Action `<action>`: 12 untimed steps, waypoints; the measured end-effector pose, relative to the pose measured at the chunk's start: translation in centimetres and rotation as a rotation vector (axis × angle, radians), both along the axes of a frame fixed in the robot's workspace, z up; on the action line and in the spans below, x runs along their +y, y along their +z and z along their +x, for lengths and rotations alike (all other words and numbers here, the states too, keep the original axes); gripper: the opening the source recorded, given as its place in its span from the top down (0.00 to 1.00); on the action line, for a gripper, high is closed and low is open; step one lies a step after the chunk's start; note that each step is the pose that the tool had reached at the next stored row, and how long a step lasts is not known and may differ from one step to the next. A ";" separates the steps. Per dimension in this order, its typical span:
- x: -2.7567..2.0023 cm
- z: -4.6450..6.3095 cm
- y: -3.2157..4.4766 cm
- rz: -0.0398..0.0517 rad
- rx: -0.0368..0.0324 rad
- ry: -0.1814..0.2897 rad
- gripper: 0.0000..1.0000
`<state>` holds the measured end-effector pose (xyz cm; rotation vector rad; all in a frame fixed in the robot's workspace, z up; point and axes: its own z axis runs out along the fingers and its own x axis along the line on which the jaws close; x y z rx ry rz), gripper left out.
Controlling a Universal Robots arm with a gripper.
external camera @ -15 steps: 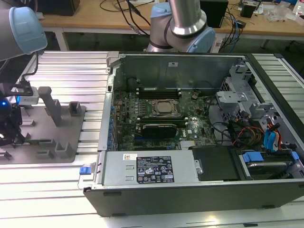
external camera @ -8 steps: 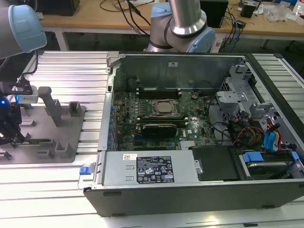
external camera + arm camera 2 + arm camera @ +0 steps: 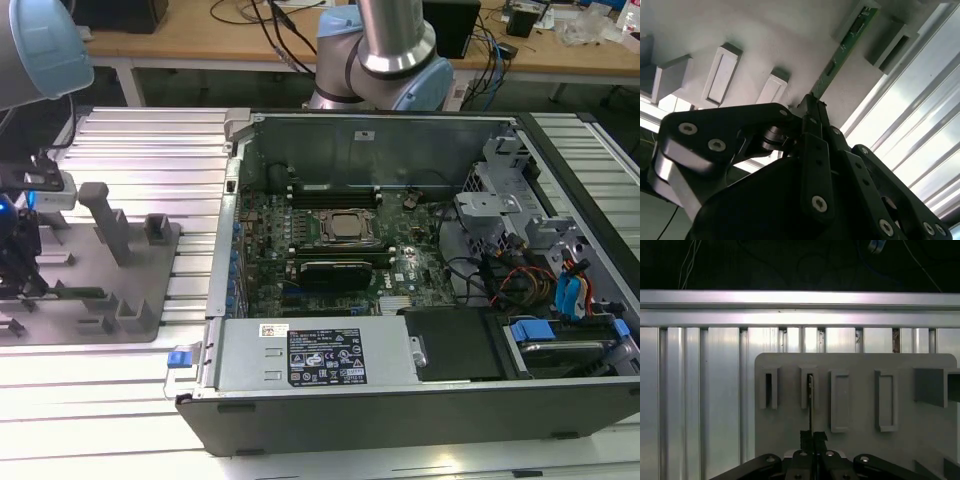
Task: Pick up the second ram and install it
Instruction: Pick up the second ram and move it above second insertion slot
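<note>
The second ram point(image 3: 82, 293) is a thin green stick lying edge-up in the grey tray point(image 3: 145, 300) at the exterior view's left. My gripper point(image 3: 26, 284) is at its near end. In the second wrist view the green board point(image 3: 847, 42) runs away from the gripper point(image 3: 813, 106), and its far end sits between two tray posts. The first wrist view shows the ram point(image 3: 810, 402) edge-on as a dark line from a tray slot into the gripper point(image 3: 813, 436). The fingers are shut on the ram's end.
An open computer case point(image 3: 400, 400) fills the exterior view's middle and right, with the motherboard point(image 3: 300, 275), the silver processor point(image 3: 345, 228) and long dark memory slots point(image 3: 335, 192) beside it. Upright grey posts point(image 3: 105, 215) rise from the tray. Ribbed aluminium table point(image 3: 700, 390) surrounds it.
</note>
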<state>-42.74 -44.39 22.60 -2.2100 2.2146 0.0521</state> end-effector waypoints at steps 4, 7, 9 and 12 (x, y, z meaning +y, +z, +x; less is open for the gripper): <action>0.00 0.0 1.23 0.0000 -0.0001 0.000 0.91; 0.00 0.0 2.45 0.0001 -0.0002 0.000 0.91; 0.00 0.0 3.09 0.0001 -0.0002 0.000 0.91; 0.00 0.0 4.12 0.0000 -0.0004 0.000 0.91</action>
